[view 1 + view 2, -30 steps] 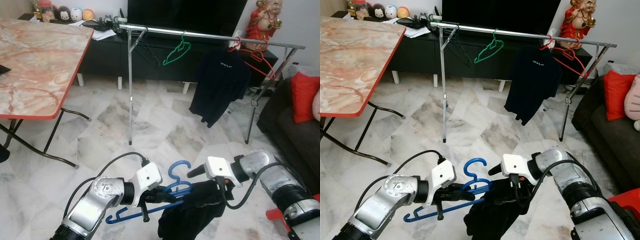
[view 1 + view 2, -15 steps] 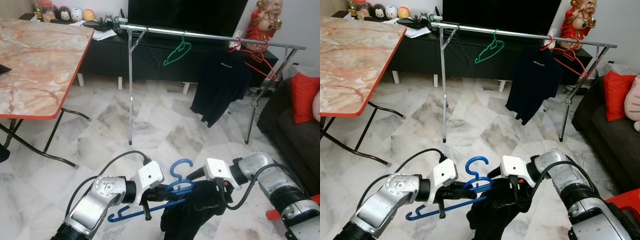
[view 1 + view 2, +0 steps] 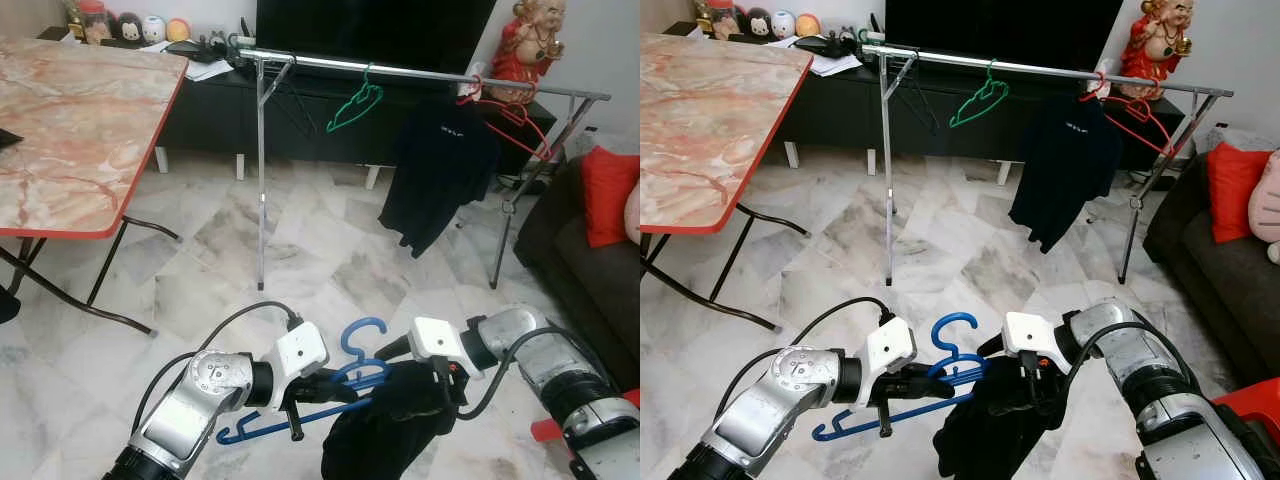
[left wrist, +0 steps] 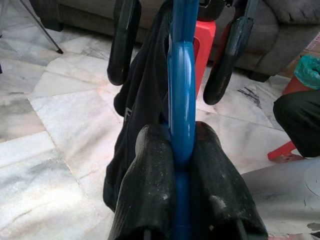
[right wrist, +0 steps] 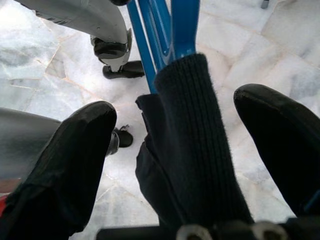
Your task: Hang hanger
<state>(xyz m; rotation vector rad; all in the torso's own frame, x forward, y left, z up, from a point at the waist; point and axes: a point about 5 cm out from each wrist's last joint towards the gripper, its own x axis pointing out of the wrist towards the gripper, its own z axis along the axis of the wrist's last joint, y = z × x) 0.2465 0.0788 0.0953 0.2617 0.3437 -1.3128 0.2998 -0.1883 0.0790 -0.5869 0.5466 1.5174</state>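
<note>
A blue plastic hanger point(image 3: 352, 368) is held low over the floor, hook up, with my left gripper point(image 3: 322, 388) shut on its bar; the left wrist view shows both pads point(image 4: 150, 185) pinching the blue bar point(image 4: 182, 75). A black garment point(image 3: 385, 430) hangs from the hanger's right end. My right gripper point(image 3: 446, 386) is at that end, open, its fingers point(image 5: 75, 165) spread on either side of the garment's ribbed edge point(image 5: 195, 140) without touching it. Across the room stands the metal clothes rail point(image 3: 420, 72).
On the rail hang a green hanger point(image 3: 355, 105), a black shirt point(image 3: 445, 165) and a red hanger point(image 3: 505, 110). A marble-topped folding table point(image 3: 70, 120) stands at the left. A dark sofa point(image 3: 590, 260) with a red cushion point(image 3: 605, 190) is at the right. Tiled floor lies between.
The camera has not moved. Both arms keep much the same pose, and the black garment hangs about as low as before from the hanger.
</note>
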